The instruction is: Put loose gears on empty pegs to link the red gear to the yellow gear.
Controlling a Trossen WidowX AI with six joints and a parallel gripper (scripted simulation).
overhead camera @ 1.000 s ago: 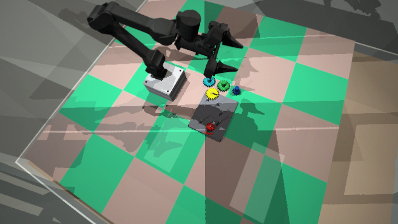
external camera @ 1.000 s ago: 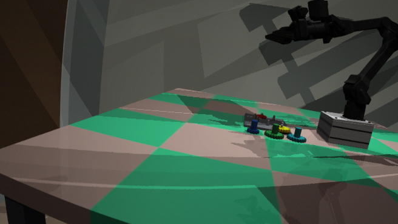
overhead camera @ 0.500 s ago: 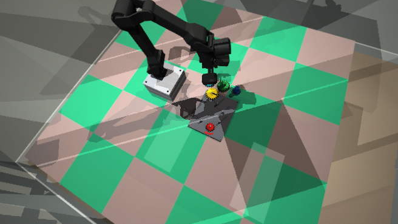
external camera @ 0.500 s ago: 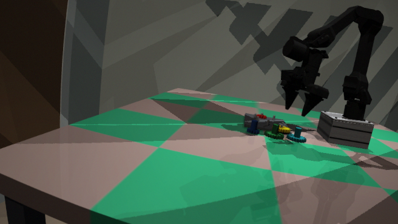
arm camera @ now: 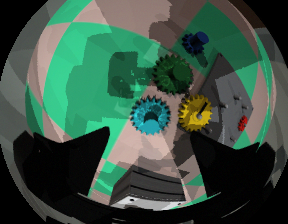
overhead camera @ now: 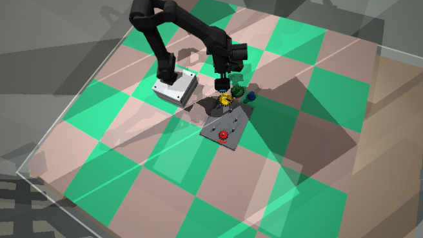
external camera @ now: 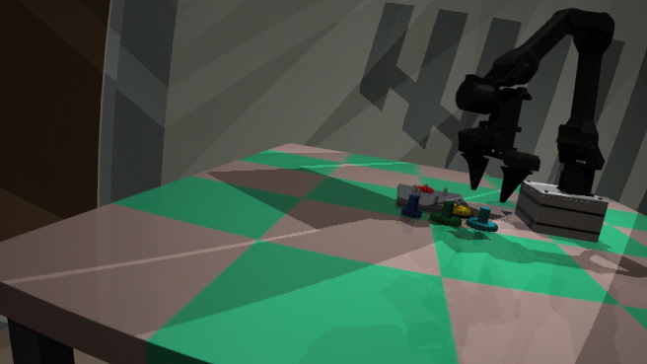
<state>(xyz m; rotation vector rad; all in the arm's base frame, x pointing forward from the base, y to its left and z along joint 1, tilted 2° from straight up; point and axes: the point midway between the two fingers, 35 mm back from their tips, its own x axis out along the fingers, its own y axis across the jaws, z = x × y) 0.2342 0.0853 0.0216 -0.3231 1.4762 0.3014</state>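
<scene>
The grey board (overhead camera: 224, 122) (arm camera: 222, 82) carries the red gear (overhead camera: 223, 136) (external camera: 425, 188) (arm camera: 242, 123) at one end and the yellow gear (overhead camera: 222, 100) (external camera: 463, 210) (arm camera: 190, 122) at the other. Several bare pegs stand between them. The cyan gear (external camera: 482, 224) (arm camera: 139, 116), green gear (overhead camera: 237, 91) (external camera: 446, 218) (arm camera: 172, 75) and small blue gear (overhead camera: 251, 96) (external camera: 413, 208) (arm camera: 193, 44) stand loose on the table, knobs up, beside the yellow end. My gripper (external camera: 488, 195) (arm camera: 151, 133) is open and empty, above the cyan gear, which it mostly hides in the top view.
The light metal arm base (overhead camera: 175, 86) (external camera: 562, 211) (arm camera: 150, 186) stands on the checkered table near the cyan gear. The green gear stands close to both the cyan and yellow gears. The blue gear is beyond the green one, beside the board's corner.
</scene>
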